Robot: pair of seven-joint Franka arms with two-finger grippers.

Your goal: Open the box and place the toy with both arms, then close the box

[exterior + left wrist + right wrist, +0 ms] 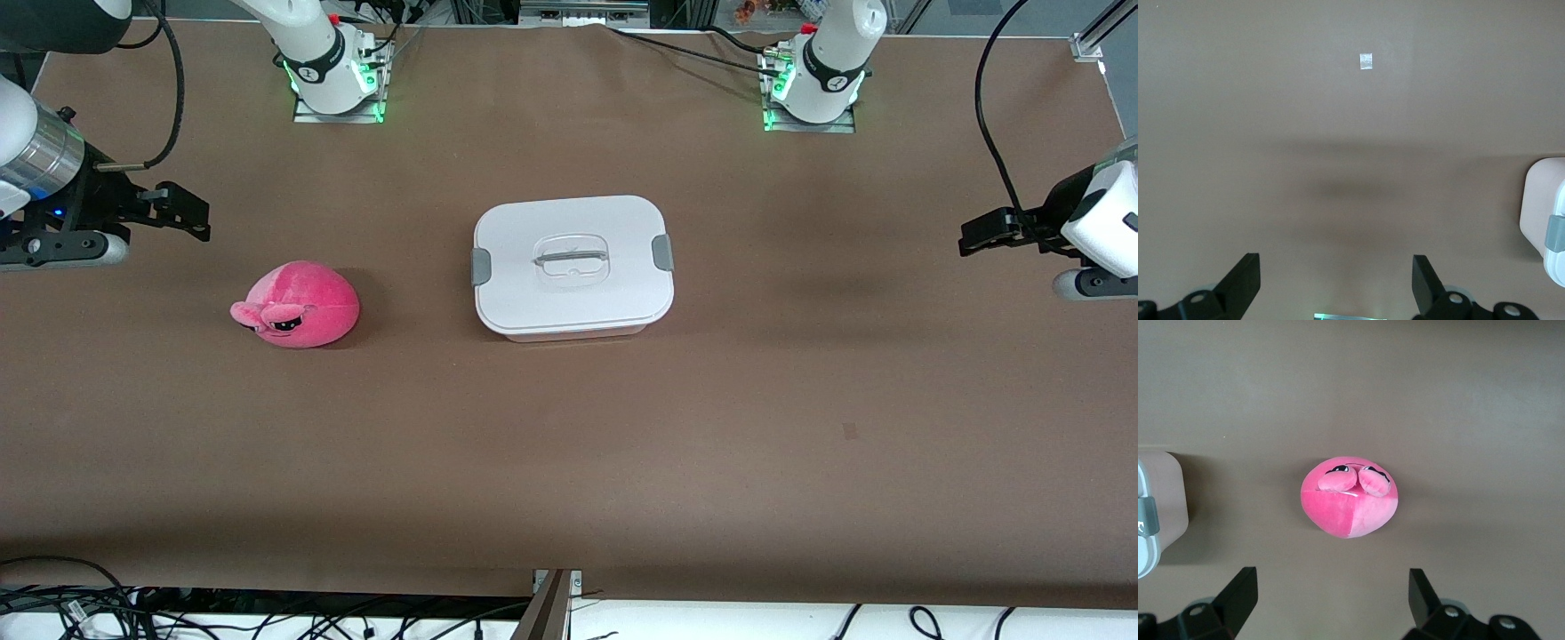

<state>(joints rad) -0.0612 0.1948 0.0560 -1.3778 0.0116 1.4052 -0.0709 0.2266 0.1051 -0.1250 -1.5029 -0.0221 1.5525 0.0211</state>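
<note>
Brown surface (569,462): box (572,265) at frame centre, lid clipped; toy (298,304) centre-left, outside. Left gripper (1335,283), right gripper (1331,600) aloft at frame edges, jaws wide apart, empty. Nothing started; opening, placing, closing remain.

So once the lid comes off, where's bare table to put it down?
The widest bare stretch is the strip nearer the camera than the box and toy. There is also bare table between the box and the left hand, open over its end of the table. The gap between toy and box is tighter; the open right hand hangs near the toy.
</note>
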